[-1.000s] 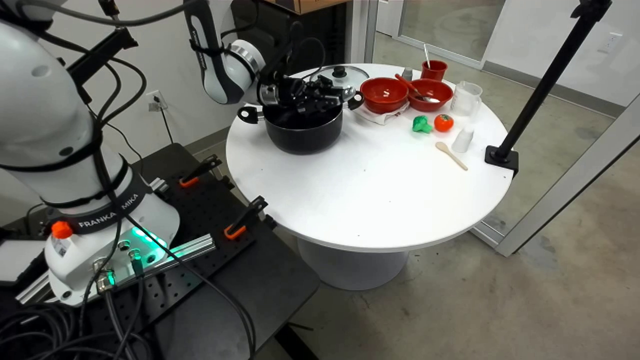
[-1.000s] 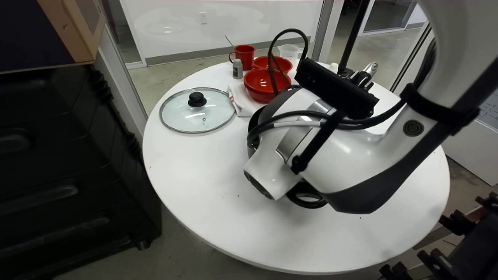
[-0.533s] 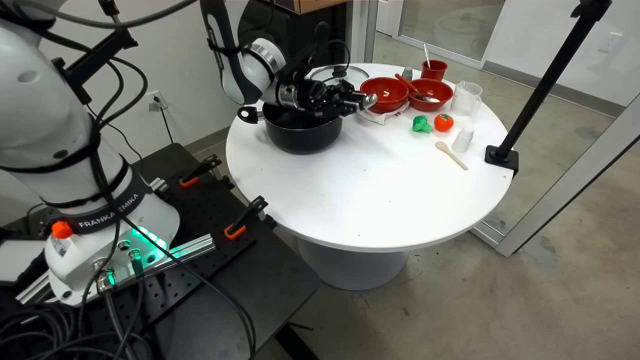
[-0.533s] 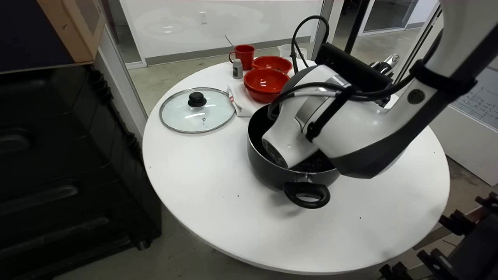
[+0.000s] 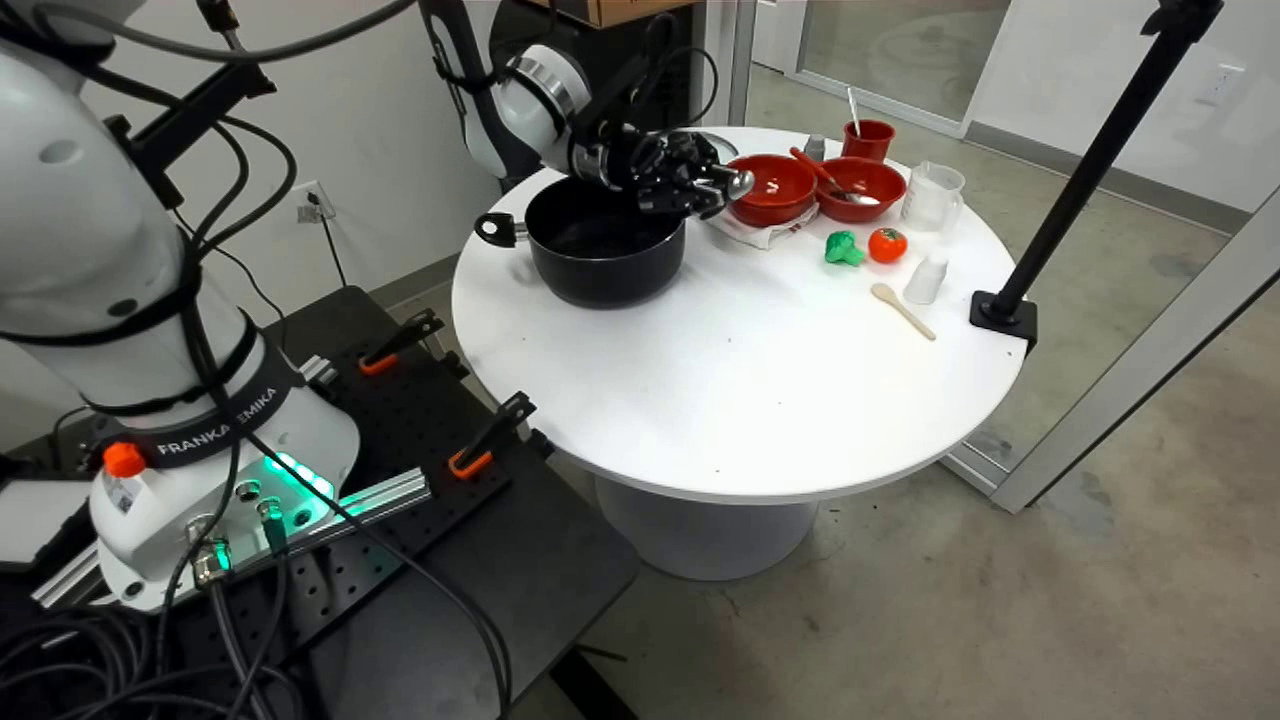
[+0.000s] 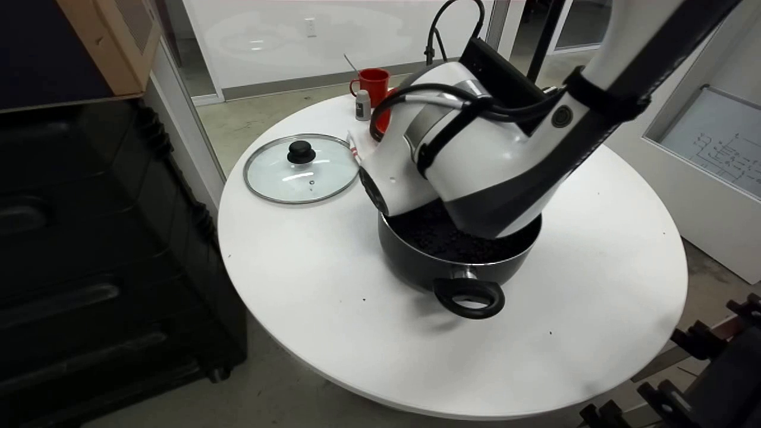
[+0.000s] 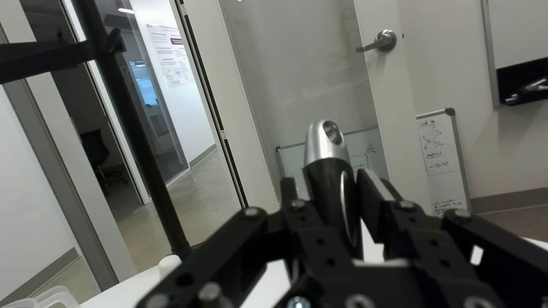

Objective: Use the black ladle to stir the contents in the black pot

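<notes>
My claw (image 7: 331, 194) stands nearly closed, gripping the black ladle (image 7: 327, 177) by its silver-tipped handle, near the centre of the wrist view. In an exterior view the black pot (image 6: 416, 261) sits right of centre, dark contents (image 6: 440, 238) inside, the glass lid (image 6: 300, 183) off at upper left. Grasping and uncovering look done; how much stirring is left I cannot tell, the ladle's bowl being hidden.

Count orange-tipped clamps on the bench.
2 visible, in an exterior view: a far clamp and a near clamp, both along the edge of the bench facing the table. The arm may hide others.
</notes>
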### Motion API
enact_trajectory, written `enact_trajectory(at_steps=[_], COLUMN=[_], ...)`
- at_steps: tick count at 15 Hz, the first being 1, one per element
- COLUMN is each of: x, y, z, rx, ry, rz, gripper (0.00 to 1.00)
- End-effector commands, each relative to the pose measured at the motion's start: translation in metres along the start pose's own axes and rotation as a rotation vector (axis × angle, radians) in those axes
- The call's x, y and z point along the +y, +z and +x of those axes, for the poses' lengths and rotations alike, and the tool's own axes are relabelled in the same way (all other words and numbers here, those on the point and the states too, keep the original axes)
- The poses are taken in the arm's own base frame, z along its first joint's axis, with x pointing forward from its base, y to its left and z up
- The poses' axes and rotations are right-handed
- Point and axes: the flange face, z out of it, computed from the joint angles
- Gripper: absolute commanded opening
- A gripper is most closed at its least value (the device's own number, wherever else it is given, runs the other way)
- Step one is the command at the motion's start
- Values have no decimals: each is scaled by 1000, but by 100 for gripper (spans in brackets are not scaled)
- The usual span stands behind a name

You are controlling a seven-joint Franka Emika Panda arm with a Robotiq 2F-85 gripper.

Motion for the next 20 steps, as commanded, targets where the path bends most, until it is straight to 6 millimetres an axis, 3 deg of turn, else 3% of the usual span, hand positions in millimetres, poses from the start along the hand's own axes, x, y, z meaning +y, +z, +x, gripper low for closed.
enact_trajectory(at_steps=[1, 5, 8, 11, 16, 20], x=[28, 36, 19, -11, -41, -37], y=[-24, -52, -69, -71, -33, 16], z=[8, 18, 25, 27, 14, 12], rx=[-8, -7, -8, -11, -36, -71], ry=[57, 84, 52, -12, -100, -111], rz=[61, 81, 49, -14, -60, -14], gripper=[8, 8, 8, 8, 8, 8])
